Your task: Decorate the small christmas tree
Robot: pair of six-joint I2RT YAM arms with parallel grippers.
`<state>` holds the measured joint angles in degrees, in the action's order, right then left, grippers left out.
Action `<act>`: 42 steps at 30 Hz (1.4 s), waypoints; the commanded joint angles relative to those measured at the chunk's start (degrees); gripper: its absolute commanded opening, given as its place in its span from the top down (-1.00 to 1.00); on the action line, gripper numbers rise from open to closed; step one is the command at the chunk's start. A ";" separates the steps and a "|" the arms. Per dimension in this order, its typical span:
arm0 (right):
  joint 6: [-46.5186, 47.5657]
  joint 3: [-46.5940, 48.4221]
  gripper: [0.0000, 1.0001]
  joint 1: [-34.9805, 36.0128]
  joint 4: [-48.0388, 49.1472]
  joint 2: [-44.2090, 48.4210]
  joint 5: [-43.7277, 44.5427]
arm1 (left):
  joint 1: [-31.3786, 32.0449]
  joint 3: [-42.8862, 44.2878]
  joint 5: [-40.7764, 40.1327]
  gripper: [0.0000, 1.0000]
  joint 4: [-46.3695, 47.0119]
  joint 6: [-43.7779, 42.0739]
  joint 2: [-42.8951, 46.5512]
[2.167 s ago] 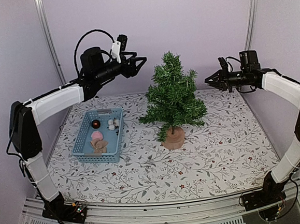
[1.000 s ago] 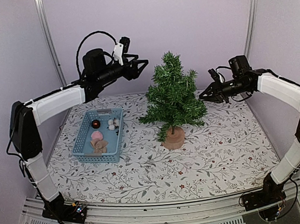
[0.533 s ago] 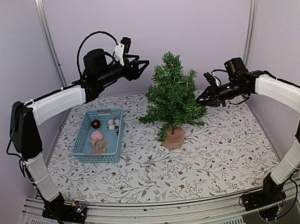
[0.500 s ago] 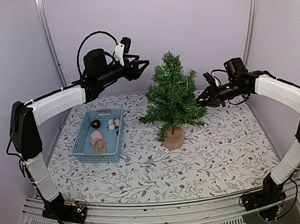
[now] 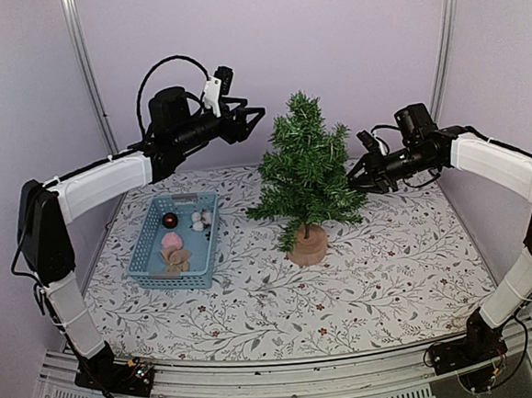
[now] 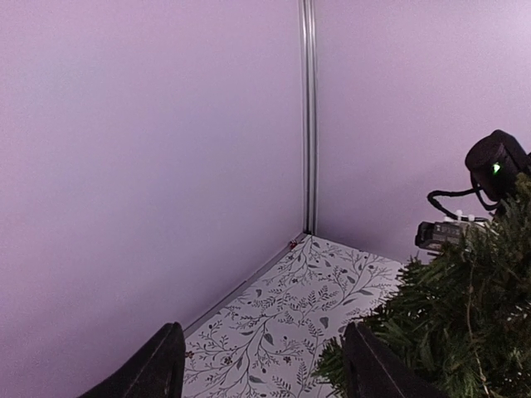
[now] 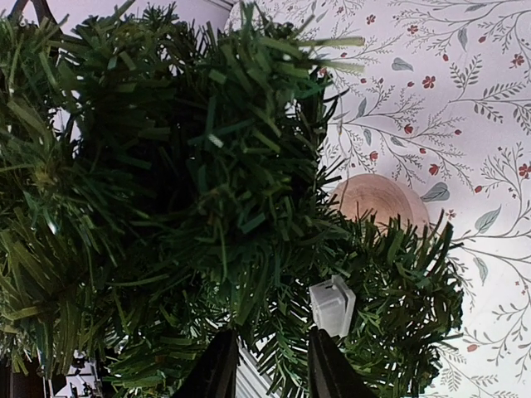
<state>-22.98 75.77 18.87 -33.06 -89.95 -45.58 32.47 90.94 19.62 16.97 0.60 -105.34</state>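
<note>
top external view: nearest, at the left of the floral table cover (image 5: pixel 283 299), sits the blue basket (image 5: pixel 173 282) with a dark red ball (image 5: pixel 169 220) and a pink ball (image 5: pixel 171 239) inside. right of it, well apart, the small christmas tree (image 5: pixel 305 164) stands upright on its round wooden base (image 5: pixel 308 246). the right gripper (image 5: pixel 351 180) reaches into the tree's right-hand branches, its fingers (image 7: pixel 217 369) parted a little and gripping nothing; a small white clip-like piece (image 7: pixel 332 305) sits in the needles just past one tip. farther back, the left gripper (image 5: pixel 258 117) hovers beside the treetop, fingers wide apart, empty
</note>
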 commanded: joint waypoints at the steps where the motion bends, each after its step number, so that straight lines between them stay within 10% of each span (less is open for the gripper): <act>1: 0.14 -0.08 0.35 0.42 -0.56 2.02 -0.65 | 0.67 -0.33 -0.53 -0.35 -0.77 -0.24 0.11; 15: 1.79 3.73 0.31 -1.38 -0.25 5.58 2.37 | -2.31 -4.28 -7.01 -0.56 -8.21 5.07 6.28; 19: 2.31 4.74 0.26 -3.95 -0.16 6.57 2.25 | -3.88 -6.86 -8.19 -0.98 -9.99 7.01 9.41; 31: 3.69 3.24 0.11 -7.52 0.14 11.26 1.27 | -8.94 -16.18 -7.86 -0.99 -17.85 20.98 21.67; 42: 0.66 -4.22 -0.26 -9.73 7.43 19.04 1.94 | -14.96 -24.47 -16.30 -0.99 -49.43 23.00 29.88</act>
<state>-21.80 72.99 9.61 -29.93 -73.54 -44.40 19.33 68.29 8.43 -17.08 24.82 -76.18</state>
